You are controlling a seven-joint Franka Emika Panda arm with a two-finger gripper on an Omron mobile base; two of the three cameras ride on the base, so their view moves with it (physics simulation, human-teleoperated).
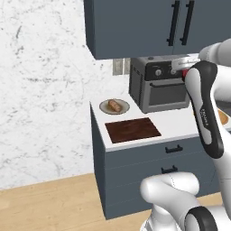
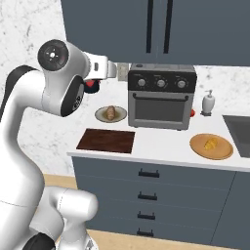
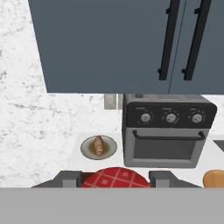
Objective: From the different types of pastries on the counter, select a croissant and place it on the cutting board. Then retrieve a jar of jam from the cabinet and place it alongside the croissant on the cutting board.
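My gripper (image 3: 114,181) is shut on the jar of jam (image 3: 114,174), a red item with a checked top held between the two dark fingers (image 3: 70,178). From the right base view the jar (image 2: 90,85) hangs in the air left of the oven, above the counter (image 2: 161,146). The dark-brown cutting board (image 2: 106,140) lies bare on the counter's left end, below and beyond the jar. The golden croissant (image 2: 211,143) rests on a round light-wood plate (image 2: 211,152) at the right. A brown glazed roll (image 2: 111,113) lies on a grey plate (image 2: 102,117) behind the board.
A toaster oven (image 2: 161,96) stands mid-counter, with a white soap bottle (image 2: 208,103) and a sink edge (image 2: 238,127) to its right. Dark wall cabinets (image 3: 131,43) with black handles hang above, doors closed. The counter ends just left of the board.
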